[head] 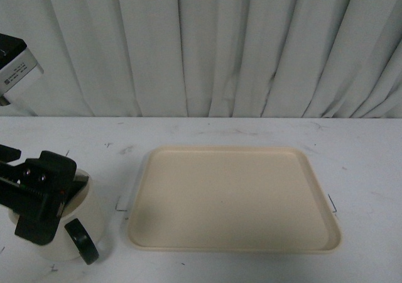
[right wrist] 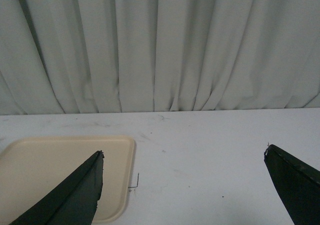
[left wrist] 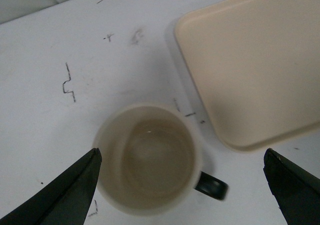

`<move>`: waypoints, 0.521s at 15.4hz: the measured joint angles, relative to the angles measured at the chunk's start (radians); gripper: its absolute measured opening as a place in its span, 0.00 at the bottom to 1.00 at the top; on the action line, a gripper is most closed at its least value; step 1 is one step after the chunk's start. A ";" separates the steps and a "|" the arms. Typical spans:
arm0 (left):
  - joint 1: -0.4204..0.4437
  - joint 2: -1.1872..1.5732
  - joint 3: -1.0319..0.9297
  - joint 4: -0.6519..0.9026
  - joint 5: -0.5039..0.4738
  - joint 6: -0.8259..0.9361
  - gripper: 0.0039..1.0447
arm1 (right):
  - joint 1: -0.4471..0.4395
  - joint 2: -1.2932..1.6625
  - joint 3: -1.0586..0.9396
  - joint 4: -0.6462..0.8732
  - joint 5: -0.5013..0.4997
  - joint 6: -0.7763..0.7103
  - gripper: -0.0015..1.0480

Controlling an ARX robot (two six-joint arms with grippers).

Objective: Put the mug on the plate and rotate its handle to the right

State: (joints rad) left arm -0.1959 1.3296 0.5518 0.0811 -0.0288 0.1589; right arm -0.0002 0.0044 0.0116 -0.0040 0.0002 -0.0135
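The left fingers [left wrist: 65, 197] are spread wide above the mug [left wrist: 150, 157], which sits between them, nearer one finger and not yet pinched. It stands upright on the bench [head: 251, 129] just left of the plate [head: 232, 198], with its handle [head: 83, 241] toward the robot. I'd say the pick-up is in hand. Next they must centre, drop and close, then lift the mug over the low rim. The right fingers [right wrist: 70, 200] hang spread too, holding nothing.

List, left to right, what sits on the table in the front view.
mug → plate. The left gripper overlaps the mug in that view, so it is left out of the order.
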 joint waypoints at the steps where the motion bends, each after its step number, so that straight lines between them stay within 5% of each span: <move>1: 0.033 0.037 0.025 -0.009 0.013 0.000 0.94 | 0.000 0.000 0.000 0.000 0.000 0.000 0.94; 2: 0.135 0.135 0.090 -0.002 0.034 0.008 0.94 | 0.000 0.000 0.000 0.000 0.000 0.000 0.94; 8: 0.305 0.278 0.069 0.090 0.112 0.035 0.94 | 0.000 0.000 0.000 0.000 0.000 0.000 0.94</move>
State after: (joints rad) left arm 0.1093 1.6077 0.6209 0.1715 0.0834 0.1940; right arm -0.0002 0.0044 0.0116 -0.0040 0.0002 -0.0135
